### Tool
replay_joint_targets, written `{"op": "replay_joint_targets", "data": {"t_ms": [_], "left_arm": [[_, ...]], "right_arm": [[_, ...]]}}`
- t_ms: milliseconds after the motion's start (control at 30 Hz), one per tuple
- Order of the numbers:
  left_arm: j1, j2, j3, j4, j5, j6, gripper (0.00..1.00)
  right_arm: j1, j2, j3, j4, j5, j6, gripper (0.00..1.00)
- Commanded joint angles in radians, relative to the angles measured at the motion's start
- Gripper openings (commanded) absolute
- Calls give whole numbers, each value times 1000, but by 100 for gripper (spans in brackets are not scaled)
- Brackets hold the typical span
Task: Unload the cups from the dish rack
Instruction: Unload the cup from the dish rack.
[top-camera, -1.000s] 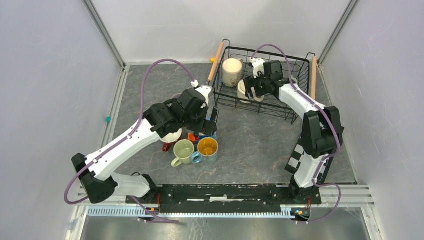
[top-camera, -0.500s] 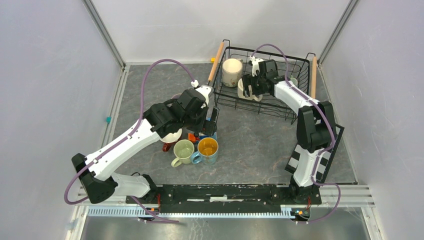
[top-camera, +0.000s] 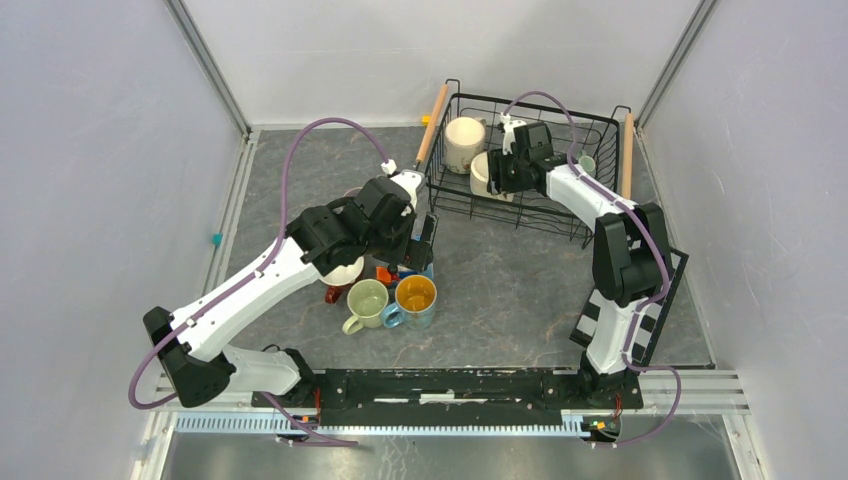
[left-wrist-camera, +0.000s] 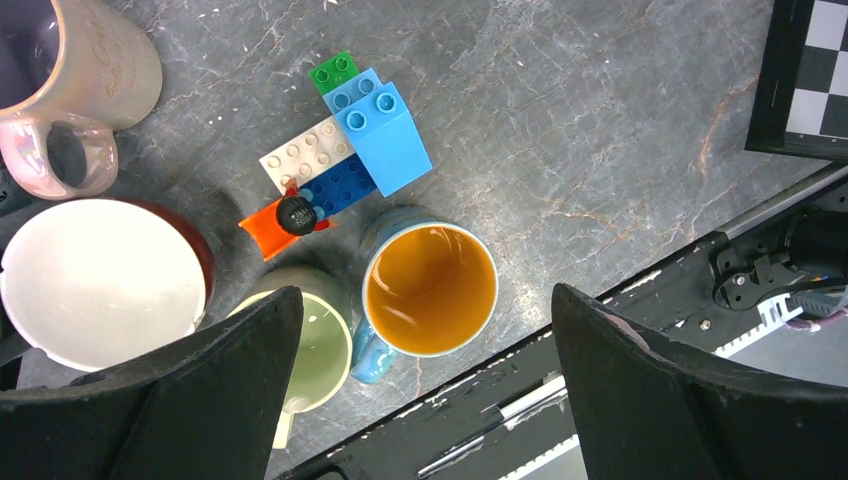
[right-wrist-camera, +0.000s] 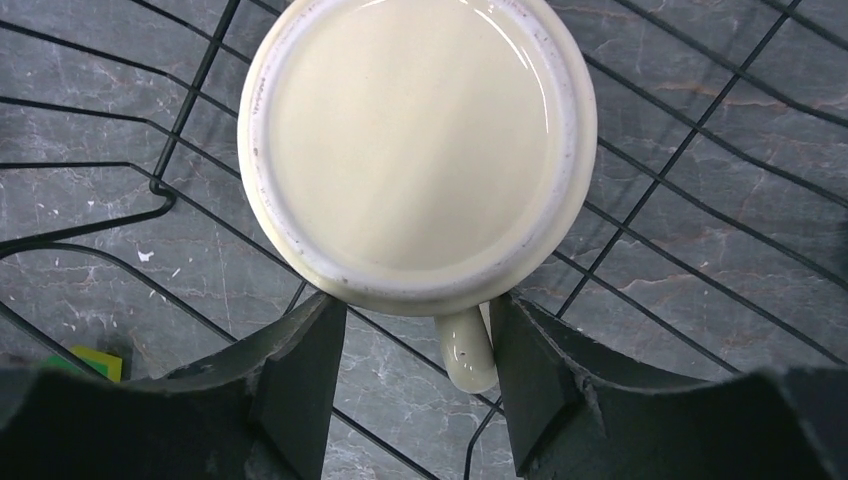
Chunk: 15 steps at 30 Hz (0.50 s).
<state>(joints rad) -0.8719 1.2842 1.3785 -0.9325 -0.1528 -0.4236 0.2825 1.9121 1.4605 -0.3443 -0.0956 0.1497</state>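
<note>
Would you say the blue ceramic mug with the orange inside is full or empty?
Empty: the blue ceramic mug stands upright, its bare orange inside showing.

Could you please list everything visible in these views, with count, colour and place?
dish rack: one, black wire, wooden handles, far side.
cream mug: one, rack's far-left corner.
second cream mug: one, in rack, under right gripper.
pale cup: one, greyish, rack's right side, partly hidden.
pink mug, dark red mug, pale green mug, blue mug: one each, clustered below left arm.
toy blocks: one cluster, green, blue, white, orange, beside them.
left gripper: black, open, over blue mug.
right gripper: black, open, straddling second mug's handle.
</note>
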Motion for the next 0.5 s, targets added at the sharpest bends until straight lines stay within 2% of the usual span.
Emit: {"op": "replay_joint_targets", "data": {"t_ms": [0,333,467], "left_arm": [[4,-13,-3,31,6,54,100],[4,-17,-4,32,8,52,100],[5,-17,-7,33,7,52,100]], "right_arm": [[2,-40,-30,47,43,0,60],[18,-11,-5,-27,83,-80,61],[18,10,11,-45,82,-103,55]]}}
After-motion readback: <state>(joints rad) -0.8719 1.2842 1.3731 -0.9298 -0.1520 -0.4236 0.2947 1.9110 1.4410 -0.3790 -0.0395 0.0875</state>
